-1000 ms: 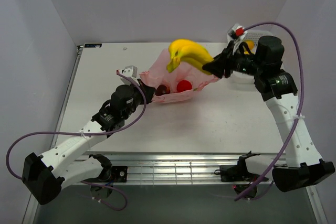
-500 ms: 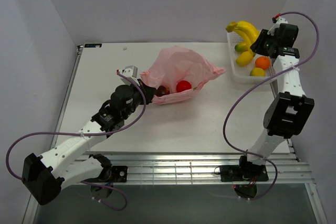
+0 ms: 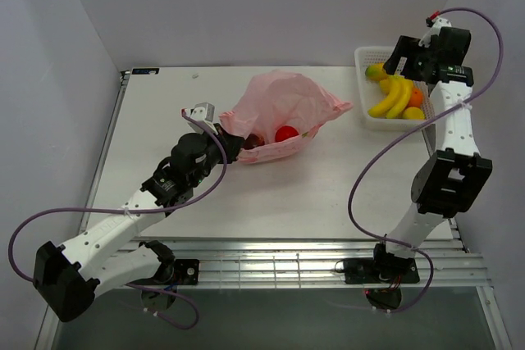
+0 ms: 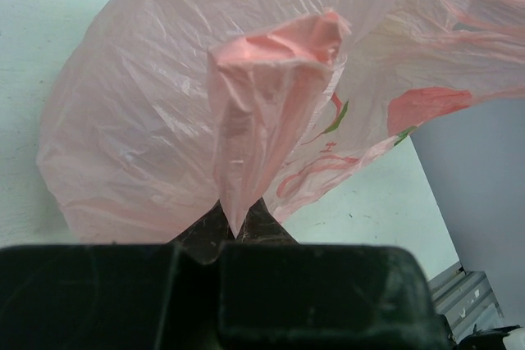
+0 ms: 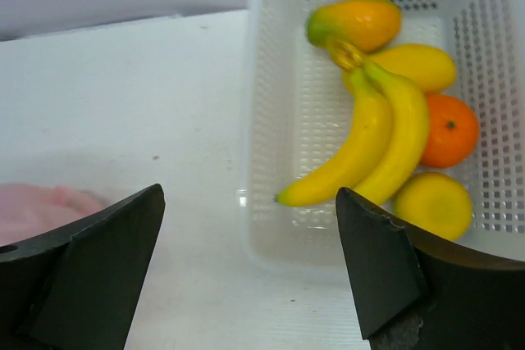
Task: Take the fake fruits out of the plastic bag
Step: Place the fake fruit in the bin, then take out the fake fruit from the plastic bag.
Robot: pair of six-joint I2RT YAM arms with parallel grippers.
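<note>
Over in the white basket (image 5: 271, 112) the banana (image 5: 369, 145) lies beside an orange (image 5: 449, 130), right gripper (image 5: 246, 202) hanging wide open above. Left gripper (image 4: 235, 219) is pinching the pink plastic bag (image 3: 287, 104) by its handle, red apple (image 3: 285, 134) inside.

White arms (image 3: 456, 130), black joints (image 3: 453, 179), purple cables (image 3: 353, 191).

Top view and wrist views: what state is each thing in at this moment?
bag, lying on the table, mouth open, one edge pinched up.
left gripper, shut on bag.
right gripper, open, empty, over basket.
bananas, loose, lying in basket.
basket, upright, holding several fruits.
red fruit, inside bag.
dark fruit, inside bag.
</note>
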